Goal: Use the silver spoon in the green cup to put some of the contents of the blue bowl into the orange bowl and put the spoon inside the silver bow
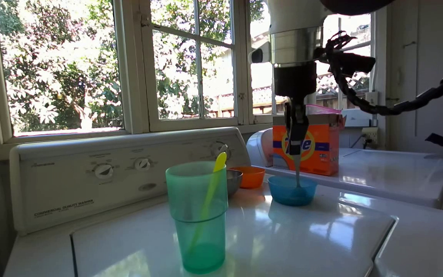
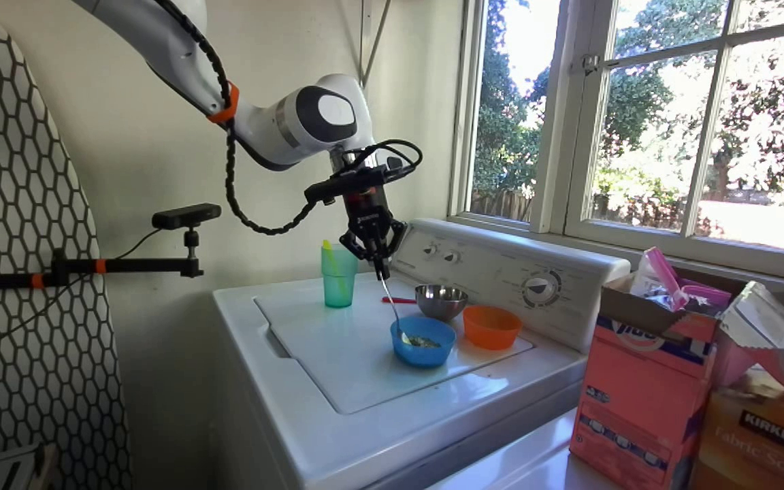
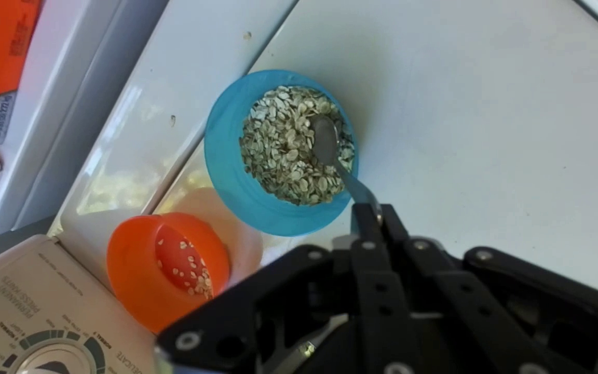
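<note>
The spoon [image 3: 350,181] hangs head down in the blue bowl [image 3: 283,221], its handle pinched between my jaws, which are drawn narrow on it. The grip leaves a good stretch of handle below, I judge so that the head can reach the oats [image 3: 286,156] while my jaws stand above the rim. The handle slants across that rim; whether it leans there I cannot tell, nor how deep the head is sunk. It is at one edge of the heap, a fair place, I think, from which to push across and fill.

The orange bowl [image 3: 143,291] stands near, a gap between the two, so a loaded carry should be short and drop little. A few oats lie in it already, so part of the job looks done; I take this step to be a scoop that adds to them. The silver bowl [image 2: 438,309] sits just beside the orange one, handy for the spoon once the scooping ends; a red handle [image 2: 399,300] shows beside it.

The cup [image 1: 185,207] stands upright, well apart, since nothing, I think, is wanted of it now; it props a yellow-green utensil [image 1: 220,161]. All these rest on the washer [image 2: 324,347], while the Tide box [image 1: 321,161] stands off it.
</note>
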Robot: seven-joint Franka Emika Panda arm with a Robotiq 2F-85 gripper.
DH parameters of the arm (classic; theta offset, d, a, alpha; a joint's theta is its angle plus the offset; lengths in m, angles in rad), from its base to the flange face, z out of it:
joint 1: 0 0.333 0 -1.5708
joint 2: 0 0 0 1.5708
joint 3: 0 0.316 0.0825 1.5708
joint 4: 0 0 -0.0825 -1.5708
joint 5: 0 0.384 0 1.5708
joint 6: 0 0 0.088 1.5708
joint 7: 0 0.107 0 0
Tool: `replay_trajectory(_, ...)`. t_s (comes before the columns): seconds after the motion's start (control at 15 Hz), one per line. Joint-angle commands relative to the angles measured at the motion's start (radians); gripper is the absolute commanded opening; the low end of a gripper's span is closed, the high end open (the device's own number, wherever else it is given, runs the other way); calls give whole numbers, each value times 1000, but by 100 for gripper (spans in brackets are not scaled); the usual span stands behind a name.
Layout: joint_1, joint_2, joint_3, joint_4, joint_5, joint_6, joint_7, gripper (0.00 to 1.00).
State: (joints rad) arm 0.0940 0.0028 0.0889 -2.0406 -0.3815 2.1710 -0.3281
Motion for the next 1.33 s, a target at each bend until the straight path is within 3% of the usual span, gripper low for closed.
replay_trajectory(0.0,14,48,16,36,-105,-50,105,1)
replay_trajectory(0.2,27,94,26,67,-161,-74,150,1)
replay_trajectory(0.33,22,57,21,36,-132,-41,113,5)
replay_trajectory(0.53,29,80,25,62,-137,-54,112,1)
replay_trajectory(0.93,46,88,25,64,-247,-63,306,1)
replay_trajectory(1.27,56,109,28,64,-299,-58,387,1)
